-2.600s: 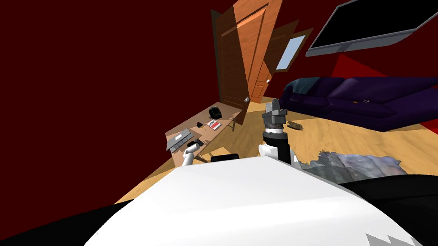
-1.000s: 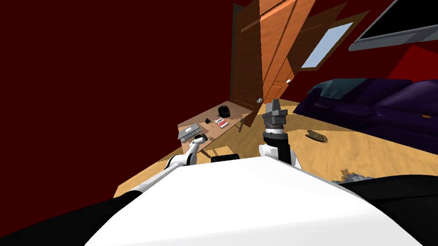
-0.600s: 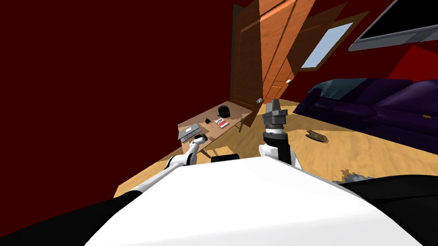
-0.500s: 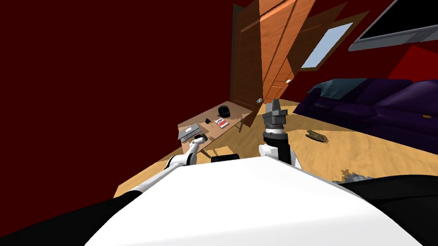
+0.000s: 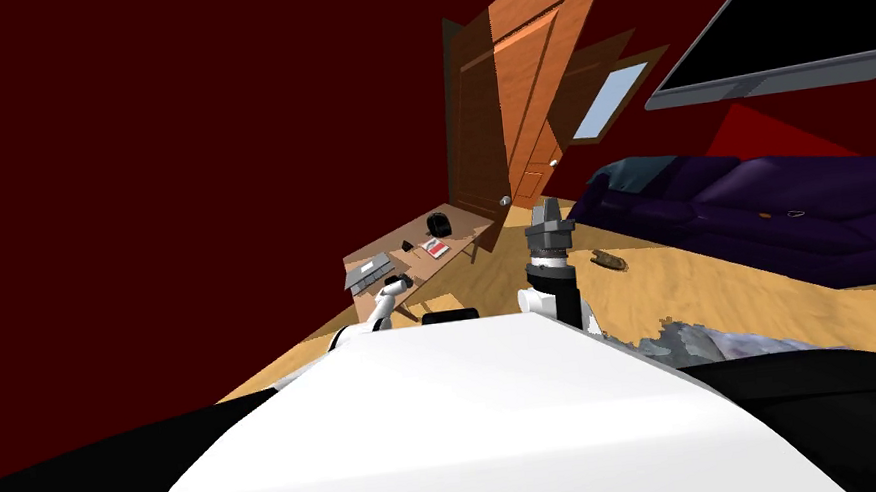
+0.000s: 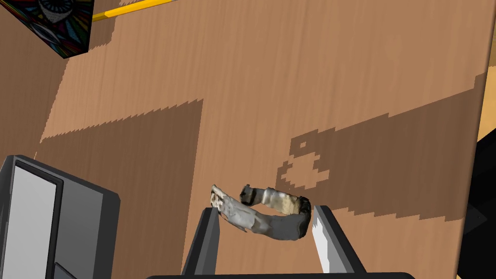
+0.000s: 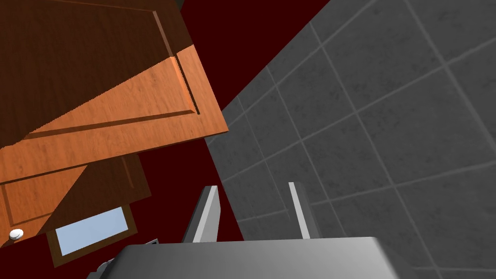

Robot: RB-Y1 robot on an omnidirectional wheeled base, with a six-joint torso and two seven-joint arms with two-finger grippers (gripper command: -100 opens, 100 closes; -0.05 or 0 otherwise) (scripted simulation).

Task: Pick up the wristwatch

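Wristwatch [image 6: 264, 218] lies low in the middle of the left wrist frame, a limp grey and silver loop spanning the gap between the left jaws. Their fingers [image 6: 209, 237] press its two ends, so they are clenched on it. Its ragged shadow falls apart from it on the brown bench [image 6: 339, 72], so I judge it lifted clear. It should be light, soft in the strap and stiff only at the case. A hold across the loop may fold or slip, so slow motion suits. The right jaws, raised at the centre of the head frame, stand parted, grasping nothing.

Head far, left wrist close above table [image 6: 339, 72]
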